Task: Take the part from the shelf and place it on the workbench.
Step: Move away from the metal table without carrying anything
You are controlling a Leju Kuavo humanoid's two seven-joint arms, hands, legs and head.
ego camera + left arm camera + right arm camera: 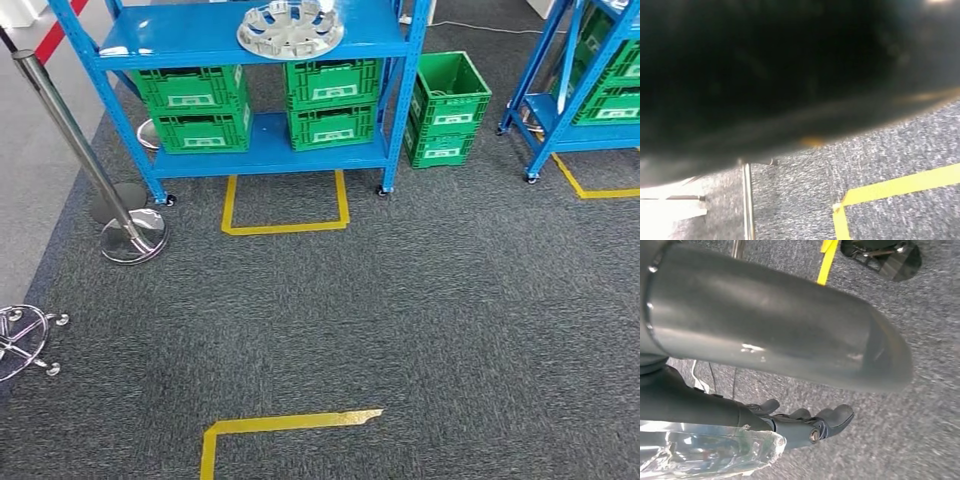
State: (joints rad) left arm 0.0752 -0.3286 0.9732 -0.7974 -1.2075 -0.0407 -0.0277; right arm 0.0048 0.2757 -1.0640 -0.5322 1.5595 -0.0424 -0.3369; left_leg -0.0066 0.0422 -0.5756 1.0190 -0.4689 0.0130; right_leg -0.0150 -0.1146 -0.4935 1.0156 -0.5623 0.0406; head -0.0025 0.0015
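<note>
From the head view, the silver part (290,28) lay flat on the upper board of the blue shelf (264,155), far ahead across the carpet, so a walk seemed due first. The left wrist view was too dark to tell that hand's state. In the right wrist view, the right hand (806,422) hung over carpet, fingers loosely extended, holding nothing.

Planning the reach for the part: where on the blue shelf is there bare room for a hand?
Top board: bare blue left of the silver part, a narrower strip right of it. Lower level is crowded with green crates, save a gap between the stacks.
</note>
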